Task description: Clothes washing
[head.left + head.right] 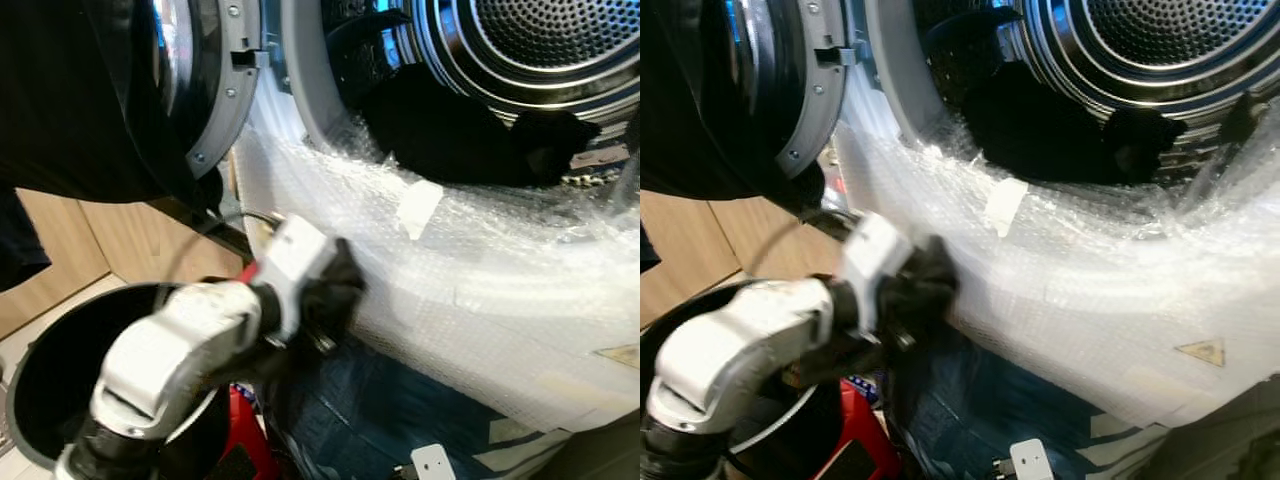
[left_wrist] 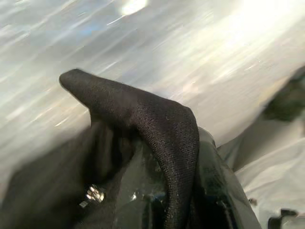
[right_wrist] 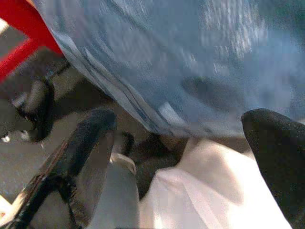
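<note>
the washer (image 1: 300, 90) stands open in front of the robot. its front is wrapped in bubble wrap (image 1: 480, 290). the round door (image 1: 215, 80) swings out to the left. the shiny drum (image 1: 540, 45) has little holes in it.

black clothes (image 1: 440, 130) lie in the mouth of the washer, on the lower edge of the opening. none of the cloth hangs over the grey ring. more black cloth (image 1: 70, 100) hangs over the door on the left.

the left arm (image 1: 180, 350) reaches forward, low down, just in front of the washer. the left end effector (image 1: 330, 290) is right by the bubble wrap, below the opening. in the left wrist view its fingers are closed on a fold of black cloth (image 2: 157, 129).

the right end effector (image 3: 181, 143) is wide open and holds nothing. its two black fingers (image 3: 90, 143) point at blue cloth (image 3: 190, 62) and a bit of white cloth (image 3: 205, 191).

a black bin (image 1: 60, 370) sits on the floor at the lower left. something red (image 1: 240, 430) is beside it.
</note>
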{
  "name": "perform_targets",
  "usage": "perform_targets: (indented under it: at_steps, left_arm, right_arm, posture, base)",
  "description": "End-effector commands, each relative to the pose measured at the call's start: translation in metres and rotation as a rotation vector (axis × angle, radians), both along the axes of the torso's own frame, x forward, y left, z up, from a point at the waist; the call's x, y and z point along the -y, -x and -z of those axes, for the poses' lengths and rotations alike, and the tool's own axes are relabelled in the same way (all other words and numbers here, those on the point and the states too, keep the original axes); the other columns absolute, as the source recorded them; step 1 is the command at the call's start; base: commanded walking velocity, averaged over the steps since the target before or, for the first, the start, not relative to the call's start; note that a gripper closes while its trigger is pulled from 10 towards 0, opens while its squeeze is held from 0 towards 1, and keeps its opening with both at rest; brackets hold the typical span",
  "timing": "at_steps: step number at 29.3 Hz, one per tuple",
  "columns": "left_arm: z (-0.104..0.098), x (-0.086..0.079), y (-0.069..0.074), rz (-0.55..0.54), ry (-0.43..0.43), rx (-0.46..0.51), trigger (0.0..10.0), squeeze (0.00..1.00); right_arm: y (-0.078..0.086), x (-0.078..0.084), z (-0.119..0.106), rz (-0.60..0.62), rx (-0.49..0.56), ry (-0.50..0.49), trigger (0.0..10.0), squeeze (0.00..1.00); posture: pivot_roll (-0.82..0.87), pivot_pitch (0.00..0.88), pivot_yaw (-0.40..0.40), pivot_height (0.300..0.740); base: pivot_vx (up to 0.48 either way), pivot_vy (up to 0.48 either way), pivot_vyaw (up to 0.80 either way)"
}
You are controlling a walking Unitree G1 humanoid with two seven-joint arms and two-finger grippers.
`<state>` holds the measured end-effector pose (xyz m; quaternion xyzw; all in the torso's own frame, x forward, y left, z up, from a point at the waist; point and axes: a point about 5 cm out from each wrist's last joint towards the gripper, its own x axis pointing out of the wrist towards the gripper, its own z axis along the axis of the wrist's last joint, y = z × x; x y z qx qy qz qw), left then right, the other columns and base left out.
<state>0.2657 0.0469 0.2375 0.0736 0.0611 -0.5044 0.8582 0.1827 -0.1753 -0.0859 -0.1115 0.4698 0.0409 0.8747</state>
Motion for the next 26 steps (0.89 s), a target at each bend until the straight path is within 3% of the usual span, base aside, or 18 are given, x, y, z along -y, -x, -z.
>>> perform_targets:
  at_steps: [1, 3, 6, 15, 17, 22, 26]
  left_arm:
    - [-0.003, 0.016, 0.005, 0.082, 0.017, 0.018, 0.0, 0.0]
    - [-0.001, 0.026, 0.009, 0.12, 0.025, 0.009, 0.0, 0.0]
    - [0.004, 0.025, 0.011, 0.13, 0.021, -0.01, 0.0, 0.0]
    - [0.041, -0.017, 0.007, -0.002, -0.051, -0.111, 0.0, 0.0]
    - [0.071, -0.028, -0.001, -0.066, -0.148, -0.143, 0.0, 0.0]
    - [0.089, -0.028, -0.003, -0.084, -0.136, -0.199, 0.0, 0.0]
    - [0.091, -0.029, -0.003, -0.106, -0.117, -0.205, 0.0, 0.0]
  right_arm:
    - [0.003, 0.003, 0.001, 0.014, -0.008, 0.003, 10.0, 0.0]
    - [0.006, 0.005, 0.002, 0.02, -0.014, 0.005, 10.0, 0.0]
    - [0.006, 0.006, 0.002, 0.03, -0.011, 0.005, 10.0, 0.0]
    - [0.007, 0.01, 0.002, -0.01, -0.007, 0.014, 10.0, 0.0]
    - [0.012, 0.013, 0.003, -0.078, -0.024, 0.027, 10.0, 0.0]
    - [0.013, 0.012, 0.003, -0.142, -0.029, -0.046, 10.0, 0.0]
    - [0.015, 0.013, 0.002, -0.221, -0.037, -0.08, 10.0, 0.0]
  posture:
    - [0.17, 0.051, -0.024, 0.74]
    - [0.16, 0.051, -0.019, 0.74]
    - [0.14, 0.055, -0.018, 0.74]
    - [0.16, 0.062, -0.023, 0.74]
    - [0.16, 0.059, -0.034, 0.74]
    - [0.14, 0.042, -0.03, 0.74]
    - [0.13, 0.038, -0.04, 0.74]
  base:
    - [0.0, 0.0, 0.0]
    - [0.0, 0.0, 0.0]
    - [0.0, 0.0, 0.0]
    - [0.0, 0.0, 0.0]
    - [0.0, 0.0, 0.0]
    - [0.0, 0.0, 0.0]
    - [0.0, 0.0, 0.0]
